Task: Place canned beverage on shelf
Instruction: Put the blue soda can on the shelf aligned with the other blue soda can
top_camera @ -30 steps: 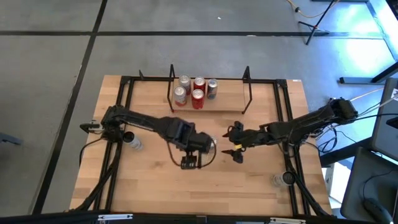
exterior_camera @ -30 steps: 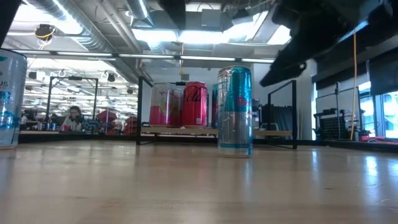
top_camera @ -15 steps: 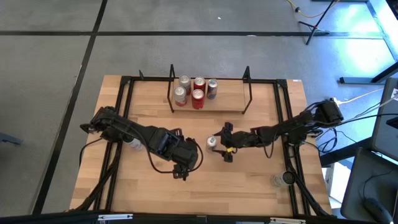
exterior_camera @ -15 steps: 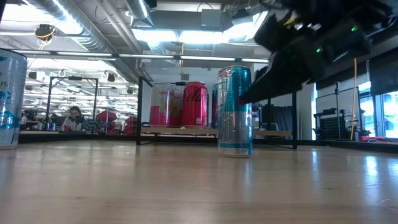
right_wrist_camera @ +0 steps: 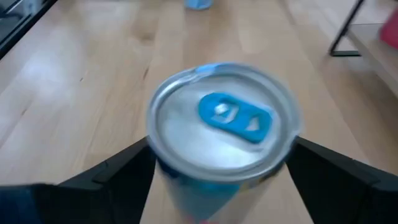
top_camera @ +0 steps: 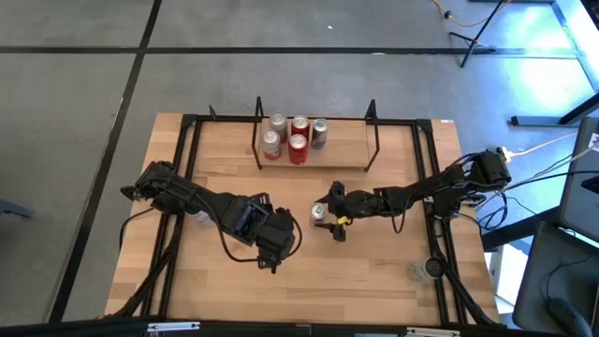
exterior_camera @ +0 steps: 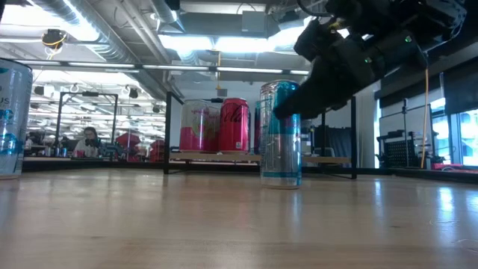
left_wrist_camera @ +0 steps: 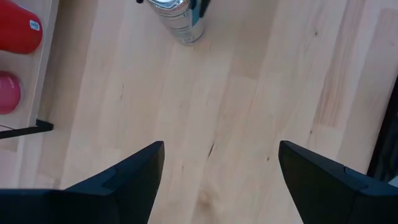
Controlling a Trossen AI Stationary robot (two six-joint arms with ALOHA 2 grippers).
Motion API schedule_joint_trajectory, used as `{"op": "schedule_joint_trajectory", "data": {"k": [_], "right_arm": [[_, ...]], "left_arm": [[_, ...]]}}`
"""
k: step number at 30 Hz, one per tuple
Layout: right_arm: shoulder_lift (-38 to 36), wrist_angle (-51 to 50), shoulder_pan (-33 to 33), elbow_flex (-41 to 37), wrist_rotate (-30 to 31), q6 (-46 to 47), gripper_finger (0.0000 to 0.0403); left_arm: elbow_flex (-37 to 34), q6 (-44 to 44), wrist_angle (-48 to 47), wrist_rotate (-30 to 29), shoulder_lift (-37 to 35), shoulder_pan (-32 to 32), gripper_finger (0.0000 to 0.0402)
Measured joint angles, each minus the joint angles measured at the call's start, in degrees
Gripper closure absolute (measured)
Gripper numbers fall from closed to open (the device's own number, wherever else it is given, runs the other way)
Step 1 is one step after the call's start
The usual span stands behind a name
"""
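Note:
A silver-and-blue can (top_camera: 319, 213) stands upright on its base in the middle of the table; it also shows in the low view (exterior_camera: 281, 134) and the right wrist view (right_wrist_camera: 224, 124). My right gripper (top_camera: 329, 213) is open, one finger on either side of the can's upper part (right_wrist_camera: 221, 149); I cannot tell whether they touch it. My left gripper (top_camera: 272, 255) is open and empty, left of the can and nearer the front edge (left_wrist_camera: 221, 165). The shelf (top_camera: 346, 152) stands at the far middle with several cans (top_camera: 298, 147) on its left half.
One more can (top_camera: 199, 214) stands by the left arm and another (top_camera: 426, 270) near the front right corner. The shelf's right half is bare. Black rails (top_camera: 438, 187) run along the table's sides.
My right gripper has gone toward the table's left and come down around the middle can, so its fingers now flank it. My left gripper has drawn back from the can toward the table's left and near edge. The can stays upright.

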Motion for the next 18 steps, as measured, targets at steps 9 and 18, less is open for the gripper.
{"op": "schedule_joint_trajectory", "data": {"k": [9,18], "right_arm": [[-0.09,-0.17,0.02,0.08,2.63,1.25,0.0221],[-7.84,-6.01,-3.03,3.69,7.86,0.77,0.0221]], "left_arm": [[0.00,0.00,-0.08,-0.13,-1.38,0.26,0.0099],[0.00,-2.04,-1.09,-3.07,-5.92,0.00,0.0099]]}}
